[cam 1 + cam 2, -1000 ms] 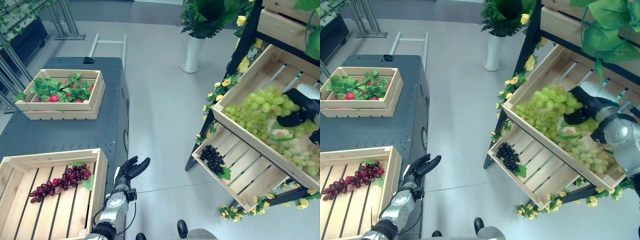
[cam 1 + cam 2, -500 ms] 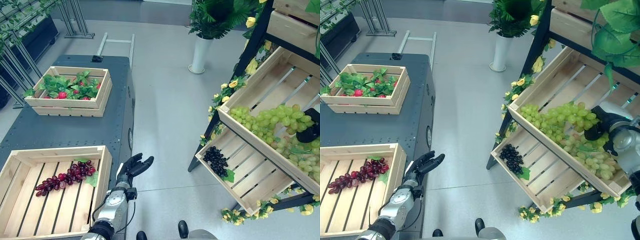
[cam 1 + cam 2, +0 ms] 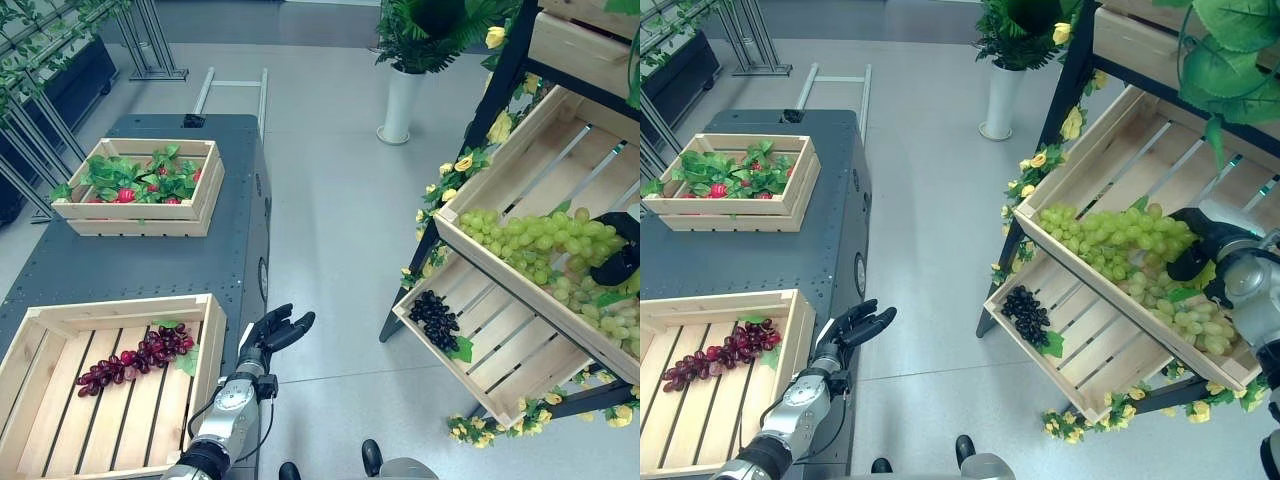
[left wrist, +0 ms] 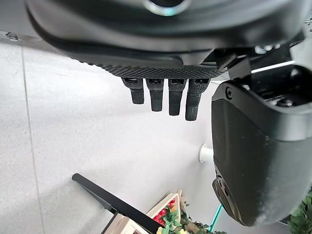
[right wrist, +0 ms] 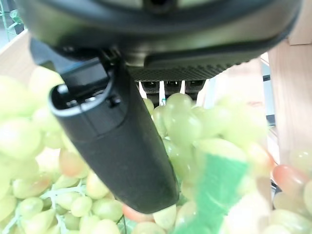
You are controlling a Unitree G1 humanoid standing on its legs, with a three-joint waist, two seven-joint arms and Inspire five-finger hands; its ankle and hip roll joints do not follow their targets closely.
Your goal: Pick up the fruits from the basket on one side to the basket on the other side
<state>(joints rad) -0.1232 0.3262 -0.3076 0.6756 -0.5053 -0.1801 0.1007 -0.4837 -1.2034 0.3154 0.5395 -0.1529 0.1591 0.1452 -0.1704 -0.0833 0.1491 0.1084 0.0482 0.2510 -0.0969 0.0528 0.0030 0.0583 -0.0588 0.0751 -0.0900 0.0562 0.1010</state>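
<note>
A big bunch of green grapes (image 3: 1120, 240) lies in the upper sloping crate (image 3: 1080, 150) of the shelf at the right. My right hand (image 3: 1193, 257) rests on the bunch's right end. In the right wrist view its thumb (image 5: 122, 146) and fingers (image 5: 170, 87) are open among green grapes (image 5: 195, 126). Black grapes (image 3: 432, 318) lie in the lower shelf crate (image 3: 510, 360). Red grapes (image 3: 135, 358) lie in the near wooden crate (image 3: 205, 345) on the dark table. My left hand (image 3: 272, 332) hangs open beside that crate, over the floor, with straight fingers (image 4: 165, 97).
A second crate (image 3: 140, 215) of leaves and red fruit stands farther back on the dark table (image 3: 150, 265). A potted plant in a white vase (image 3: 400, 105) stands behind the shelf. Yellow flowers (image 3: 455, 165) trim the shelf frame. Metal racks (image 3: 150, 40) line the far left.
The camera has shifted a little. My right hand has slid down the upper crate's slope and the green grapes have shifted with it. The left hand stays as it was.
</note>
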